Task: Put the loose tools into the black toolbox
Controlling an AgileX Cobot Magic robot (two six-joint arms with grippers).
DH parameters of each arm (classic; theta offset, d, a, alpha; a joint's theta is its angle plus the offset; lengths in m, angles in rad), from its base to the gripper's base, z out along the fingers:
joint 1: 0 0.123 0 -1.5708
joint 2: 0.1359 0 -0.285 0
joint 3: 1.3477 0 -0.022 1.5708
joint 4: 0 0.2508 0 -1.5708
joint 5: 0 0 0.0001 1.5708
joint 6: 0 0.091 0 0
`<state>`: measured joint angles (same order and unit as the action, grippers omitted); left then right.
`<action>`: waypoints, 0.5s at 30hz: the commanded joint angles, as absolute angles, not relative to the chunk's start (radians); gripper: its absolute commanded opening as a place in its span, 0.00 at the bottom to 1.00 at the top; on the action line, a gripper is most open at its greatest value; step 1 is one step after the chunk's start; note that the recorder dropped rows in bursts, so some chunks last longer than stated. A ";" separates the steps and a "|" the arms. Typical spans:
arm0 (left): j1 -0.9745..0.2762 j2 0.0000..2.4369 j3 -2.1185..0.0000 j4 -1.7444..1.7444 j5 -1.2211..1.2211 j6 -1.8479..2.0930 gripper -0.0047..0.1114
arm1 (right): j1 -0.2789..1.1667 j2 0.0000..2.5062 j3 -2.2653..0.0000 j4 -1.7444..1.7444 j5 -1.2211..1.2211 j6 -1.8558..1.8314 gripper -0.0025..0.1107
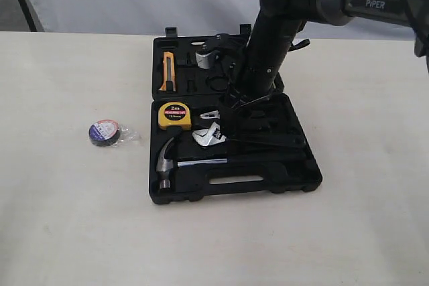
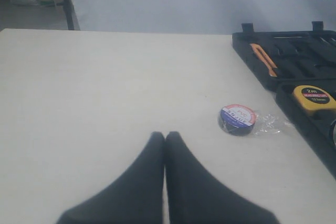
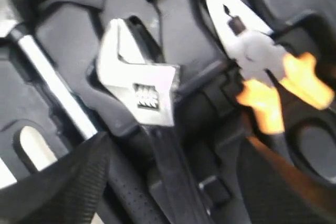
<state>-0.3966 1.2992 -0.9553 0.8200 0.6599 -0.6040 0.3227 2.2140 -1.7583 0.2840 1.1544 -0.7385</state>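
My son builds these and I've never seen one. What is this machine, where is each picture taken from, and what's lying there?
It is a robot with two jointed arms, each ending in jaws, tidying tools away. The wide picture comes from a camera off the arms. In it, the right arm reaches down into a large black plastic toolbox lying open on a pale table. In the box lie a steel claw hammer with black handle, a silver adjustable wrench with black handle and a yellow tape measure. A small black tape roll with blue-white label sits on the table, left of the box. The other two pictures come from wrist cameras. One looks along the left arm's jaws, shut and empty, towards the roll. The other looks between the right arm's jaws, open either side of the wrench handle, not closed on it.
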 commanded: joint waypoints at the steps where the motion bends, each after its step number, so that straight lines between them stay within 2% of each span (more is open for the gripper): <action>1: -0.393 1.291 -0.946 0.806 0.643 -0.614 0.05 | 0.316 2.233 -1.769 0.311 1.157 -0.786 0.60; 8: -0.393 1.291 -0.946 0.806 0.643 -0.614 0.05 | 0.316 2.275 -1.771 0.309 1.160 -0.789 0.59; 10: -0.393 1.291 -0.946 0.806 0.643 -0.614 0.05 | 0.316 2.275 -1.771 0.309 1.167 -0.805 0.48; 14: -0.393 1.291 -0.946 0.806 0.643 -0.614 0.05 | 0.316 2.275 -1.771 0.309 1.194 -0.832 0.02; 15: -0.393 1.291 -0.946 0.806 0.643 -0.614 0.05 | 0.316 2.275 -1.771 0.309 1.194 -0.832 0.03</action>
